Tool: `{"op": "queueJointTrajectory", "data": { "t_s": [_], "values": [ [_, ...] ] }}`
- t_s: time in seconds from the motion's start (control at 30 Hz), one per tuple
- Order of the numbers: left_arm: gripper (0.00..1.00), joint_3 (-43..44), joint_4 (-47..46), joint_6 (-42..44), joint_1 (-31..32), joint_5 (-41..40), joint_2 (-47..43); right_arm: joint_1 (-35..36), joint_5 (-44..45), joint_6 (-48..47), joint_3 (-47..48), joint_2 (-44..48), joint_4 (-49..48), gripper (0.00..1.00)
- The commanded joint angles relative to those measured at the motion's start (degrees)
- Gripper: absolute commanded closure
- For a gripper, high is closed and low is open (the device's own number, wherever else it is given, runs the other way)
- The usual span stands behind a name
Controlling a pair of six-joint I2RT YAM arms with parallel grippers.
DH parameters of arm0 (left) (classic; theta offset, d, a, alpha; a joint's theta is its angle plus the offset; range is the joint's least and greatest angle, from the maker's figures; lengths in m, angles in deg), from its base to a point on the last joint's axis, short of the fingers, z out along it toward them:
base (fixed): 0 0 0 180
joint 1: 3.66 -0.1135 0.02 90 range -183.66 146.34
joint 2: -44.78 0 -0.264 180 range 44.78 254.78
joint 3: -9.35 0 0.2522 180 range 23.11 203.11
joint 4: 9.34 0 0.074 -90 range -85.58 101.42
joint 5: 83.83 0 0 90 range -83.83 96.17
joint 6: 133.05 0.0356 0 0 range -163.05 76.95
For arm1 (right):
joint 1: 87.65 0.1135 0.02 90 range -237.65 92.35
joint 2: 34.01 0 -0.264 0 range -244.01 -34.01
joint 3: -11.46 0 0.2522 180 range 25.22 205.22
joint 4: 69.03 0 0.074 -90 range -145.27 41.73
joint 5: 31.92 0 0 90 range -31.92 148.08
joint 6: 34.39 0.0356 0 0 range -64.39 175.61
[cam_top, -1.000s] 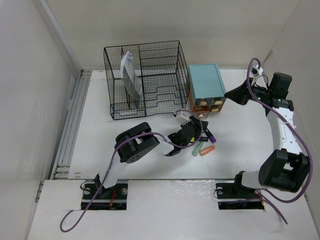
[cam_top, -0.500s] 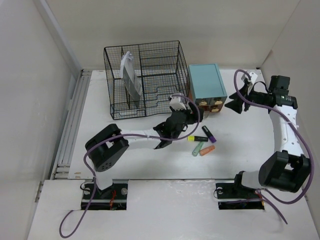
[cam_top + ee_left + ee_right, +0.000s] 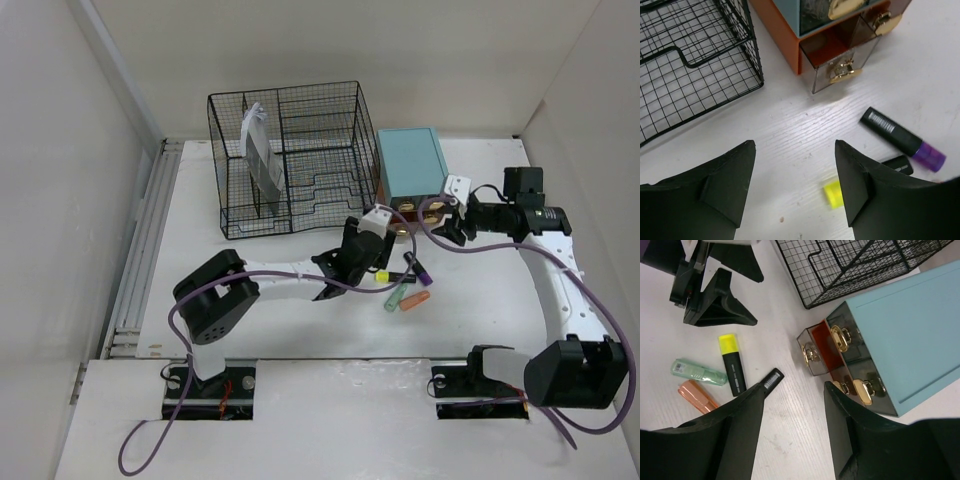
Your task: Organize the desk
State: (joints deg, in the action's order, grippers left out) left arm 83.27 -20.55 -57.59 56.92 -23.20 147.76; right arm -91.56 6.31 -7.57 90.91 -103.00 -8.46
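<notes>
Though the left pincer (image 3: 795, 146) and right pincer (image 3: 795, 387) gape empty, only wrist views clearly show the open drawer (image 3: 826, 50).

One desk (image 3: 480, 285), four markers (image 3: 394, 297), one organizer (image 3: 300, 150), one drawer box (image 3: 410, 165), perhaps one envelope (image 3: 262, 165).

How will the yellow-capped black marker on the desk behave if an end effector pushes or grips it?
The yellow-capped marker looks like rigid plastic, so it probably won't flex in a grip. Lying flat on the smooth white desk, its slim barrel may roll or skid if pushed sideways. It looks light, and the green marker close by could get knocked too.
</notes>
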Motion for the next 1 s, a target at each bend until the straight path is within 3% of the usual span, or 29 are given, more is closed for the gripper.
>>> {"op": "queueJointTrajectory", "data": {
  "t_s": [0.0, 0.13, 0.17, 0.2, 0.37, 0.4, 0.53, 0.73, 0.8, 0.97],
  "values": [
    [0.39, -0.5, -1.6, 9.8, -0.5, 4.4, -3.9, 1.0, 2.5, -2.6, -0.5, 1.7, -4.5, 0.44],
    [0.47, 1.3, -0.5, 15.8, -2.8, 15.2, -5.0, 1.0, 3.0, -3.1, -0.5, 1.7, -3.4, 0.44],
    [0.5, 2.0, 0.4, 16.9, -4.7, 24.2, -5.0, 1.0, 3.0, -3.1, -0.5, 2.2, -3.4, 0.44],
    [0.54, 2.5, 1.2, 16.9, -5.7, 27.7, -5.5, 1.0, 3.6, -3.1, -0.5, 2.2, -3.4, 0.44],
    [0.49, 0.1, -1.2, 14.1, -12.2, 44.1, -8.7, 1.0, 4.2, -3.6, 0.7, 2.2, -1.5, 0.44],
    [0.46, 0.1, -1.8, 13.4, -14.8, 50.7, -8.7, 1.0, 4.2, -3.6, 0.8, 2.2, -1.5, 0.44],
    [0.42, 2.8, 1.0, 15.0, -18.2, 62.3, -8.5, 1.0, 4.2, -3.6, 0.8, 2.2, -1.5, 0.45],
    [0.6, 10.1, 6.0, 19.4, -18.7, 72.0, -3.6, 0.5, 4.2, -3.6, 0.8, 2.2, -0.9, 0.45],
    [0.67, 11.1, 7.0, 20.5, -18.7, 72.0, -2.6, 0.0, 4.2, -3.6, 0.8, 2.2, -0.9, 0.45],
    [0.7, 11.7, 9.1, 23.7, -17.6, 64.5, -0.7, -0.1, 4.2, -3.6, 0.8, 2.2, -0.9, 0.45]
  ]
}}
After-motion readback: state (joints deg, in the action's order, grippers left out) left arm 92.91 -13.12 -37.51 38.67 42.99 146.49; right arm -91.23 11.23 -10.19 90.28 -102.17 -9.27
